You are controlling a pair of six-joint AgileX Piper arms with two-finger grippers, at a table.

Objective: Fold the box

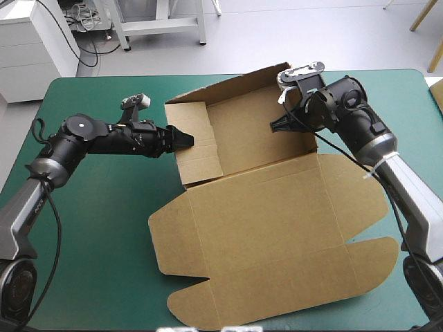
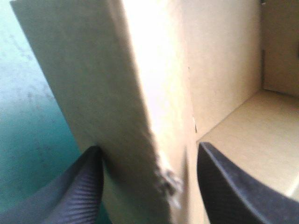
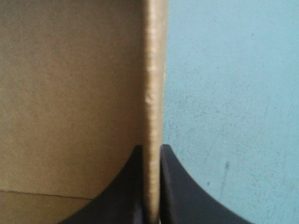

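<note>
The brown box (image 1: 263,221) lies mid-table, its far part raised into a tray with walls up and its lid flat toward the near edge. My left gripper (image 1: 185,138) is open and astride the tray's left wall; in the left wrist view the thick wall (image 2: 117,93) stands between its fingers (image 2: 149,186), with one black finger (image 2: 84,186) outside and the other inside the tray. My right gripper (image 1: 277,126) is shut on the tray's right wall. In the right wrist view the wall's edge (image 3: 154,93) runs straight up from the pinched fingers (image 3: 152,186).
The teal-green cover (image 1: 90,228) shows bare left of the box and along the near left edge. It also shows outside the right wall (image 3: 233,116). The flat lid's flaps reach close to the table's near edge.
</note>
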